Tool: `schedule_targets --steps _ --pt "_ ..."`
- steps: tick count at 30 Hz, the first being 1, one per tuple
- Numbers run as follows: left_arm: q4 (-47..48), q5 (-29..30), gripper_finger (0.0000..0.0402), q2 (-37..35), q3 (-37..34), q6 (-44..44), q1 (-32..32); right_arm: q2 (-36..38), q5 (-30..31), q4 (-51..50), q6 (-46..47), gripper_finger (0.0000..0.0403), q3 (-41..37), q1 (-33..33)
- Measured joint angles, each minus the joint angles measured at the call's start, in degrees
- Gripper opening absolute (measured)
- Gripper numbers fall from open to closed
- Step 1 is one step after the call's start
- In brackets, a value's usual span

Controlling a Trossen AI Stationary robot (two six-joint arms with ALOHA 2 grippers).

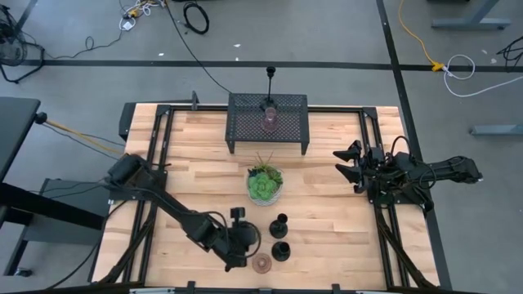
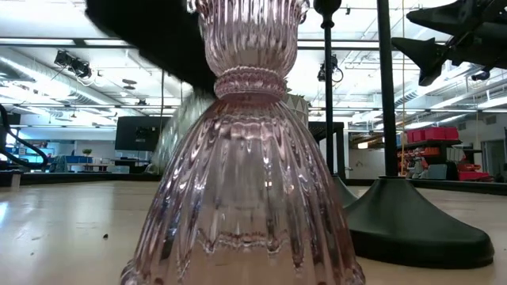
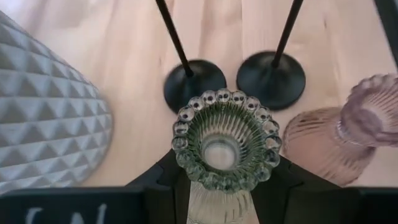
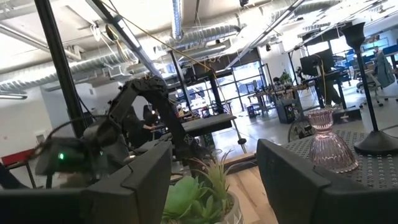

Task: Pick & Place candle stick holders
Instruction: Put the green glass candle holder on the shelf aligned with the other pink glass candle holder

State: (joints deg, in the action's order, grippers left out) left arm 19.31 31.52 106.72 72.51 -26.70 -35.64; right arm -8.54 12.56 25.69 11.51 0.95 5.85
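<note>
The left gripper clamps a greenish glass cup near the table's front edge, beside two black candlesticks and a pink holder, apparently mid-carry, so next comes setting it down; the right gripper waits, spread wide.

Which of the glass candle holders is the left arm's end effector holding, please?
The green glass holder, clamped in the left end effector; the pink one stands free beside it on the table.

Setting: open-plan robotics lab | Evidence: exposed silver ceiling ducts; loose black floor cables; monitor-laden workstation desks; pale wooden slatted tabletop
</note>
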Motion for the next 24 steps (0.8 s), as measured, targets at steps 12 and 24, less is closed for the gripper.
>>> schedule_targets --steps 12,24 --pt "5.38 5.55 0.0127 -11.1 0.09 0.78 -2.59 0.0 0.0 0.0 0.0 0.0236 0.0 0.0" --pt "9.38 6.3 0.0127 -23.65 0.13 2.24 -2.8 -0.01 0.0 -0.02 -0.02 0.0236 0.0 0.0"
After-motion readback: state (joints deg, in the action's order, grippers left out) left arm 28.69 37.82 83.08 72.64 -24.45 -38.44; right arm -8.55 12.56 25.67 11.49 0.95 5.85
